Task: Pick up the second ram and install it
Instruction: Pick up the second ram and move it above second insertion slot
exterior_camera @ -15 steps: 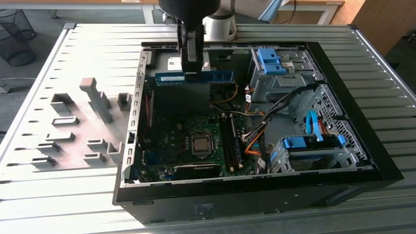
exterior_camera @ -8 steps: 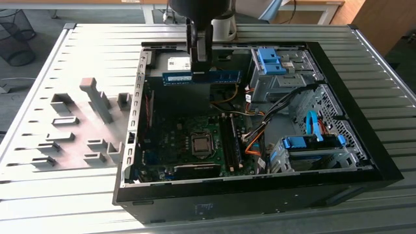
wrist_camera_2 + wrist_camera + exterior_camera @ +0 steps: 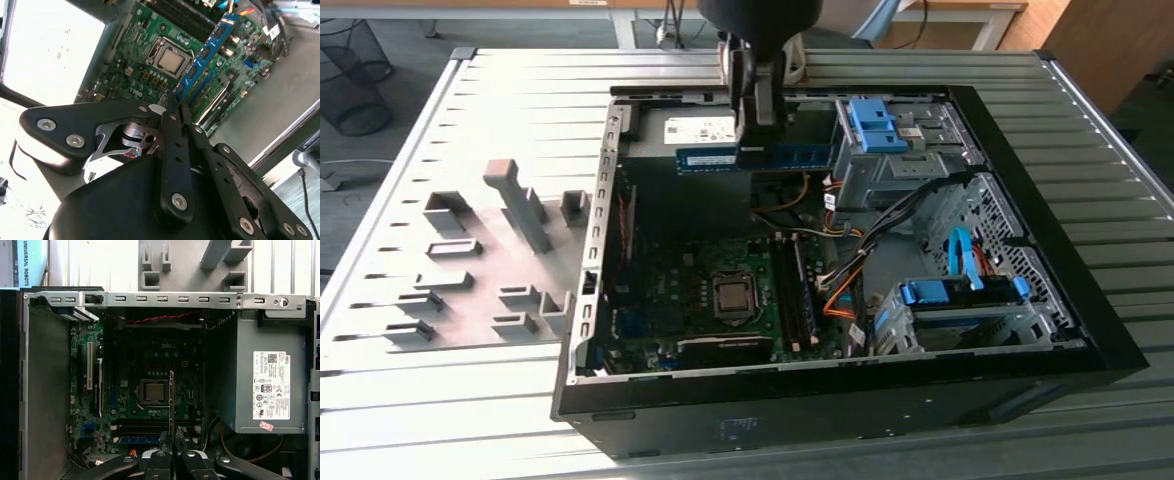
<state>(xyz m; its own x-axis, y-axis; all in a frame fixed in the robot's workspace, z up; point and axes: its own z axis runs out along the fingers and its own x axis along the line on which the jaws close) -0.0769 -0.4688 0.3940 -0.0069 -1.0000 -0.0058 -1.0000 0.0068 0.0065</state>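
Slatted table (image 3: 520,100), open case (image 3: 854,400); jaws clenched on second ram (image 3: 807,155), its middle hidden

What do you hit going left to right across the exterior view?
Grey slotted blocks → second ram, clamped in the gripper → upper blue drive-bay clip → lower blue drive-bay clip.

We're looking at the gripper (image 3: 173,102) now: matte black linkage bars with rounded ends, silver screws at the joints, a silvery core, bulky black housing behind.
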